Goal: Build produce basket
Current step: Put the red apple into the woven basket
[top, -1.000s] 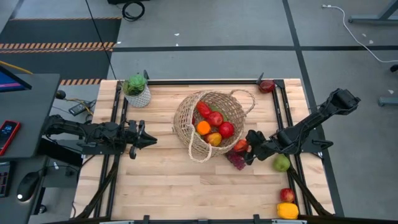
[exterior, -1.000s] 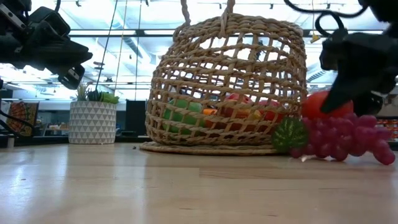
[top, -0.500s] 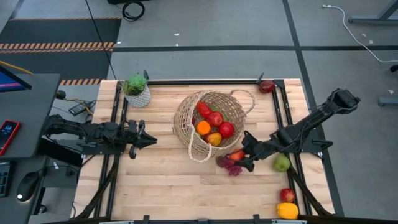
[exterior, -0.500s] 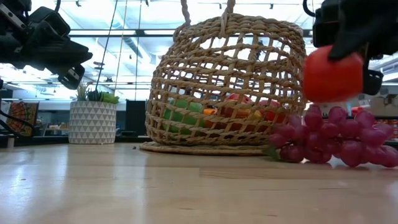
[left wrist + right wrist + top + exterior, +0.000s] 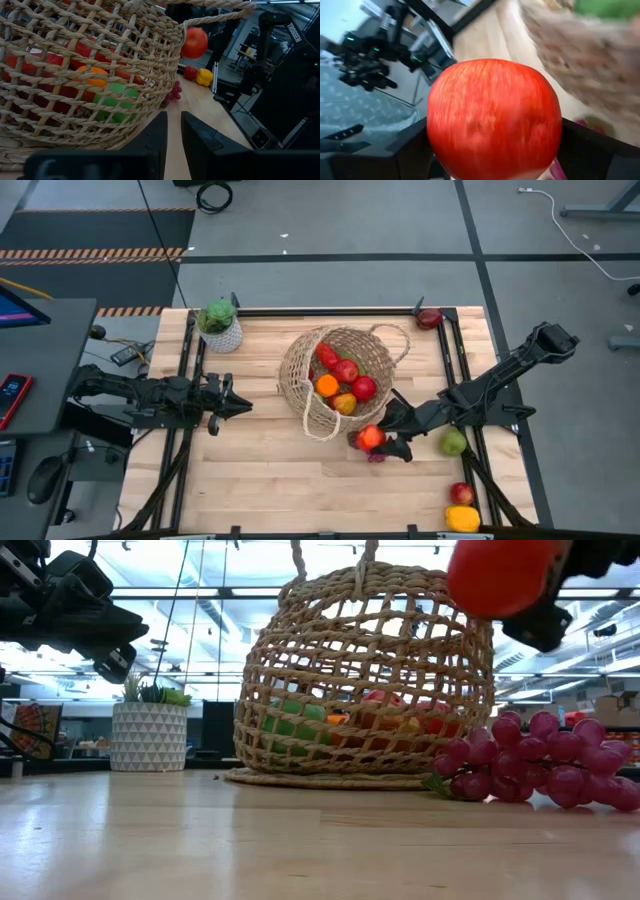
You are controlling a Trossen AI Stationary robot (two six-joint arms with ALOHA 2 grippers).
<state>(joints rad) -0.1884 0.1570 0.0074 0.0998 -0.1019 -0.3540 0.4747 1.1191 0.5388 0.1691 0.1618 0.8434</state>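
Observation:
The wicker basket (image 5: 300, 395) stands upright at the table's middle, its mouth facing up, with several fruits and vegetables inside. My right gripper (image 5: 378, 438) hangs just near-right of the mouth, shut on a red apple (image 5: 371, 437), which shows high in the low view as well (image 5: 500, 575). Purple grapes (image 5: 540, 765) lie on the table under the apple. My left gripper (image 5: 240, 408) waits slightly open at the table's left side, pointing level toward the basket (image 5: 75, 75). My right gripper pinches the red apple (image 5: 492, 117) between its two fingers (image 5: 410, 150), one on each opposite side. The fingers come from the table's right side, slanting slightly down. The apple is lifted clear of the table, above the grapes.
A potted plant (image 5: 219, 323) stands at the far left corner. A red apple (image 5: 429, 318) sits at the far right corner, a green apple (image 5: 453, 442) beside the right arm, another red apple (image 5: 461, 493) and a yellow pepper (image 5: 462, 518) at the near right. The near-left tabletop is bare wood.
My right gripper has risen with the red apple, lifting it from the table beside the grapes to well above them. It has drifted toward the table's near-left and tipped up nearer to level. The grapes have shifted slightly left.

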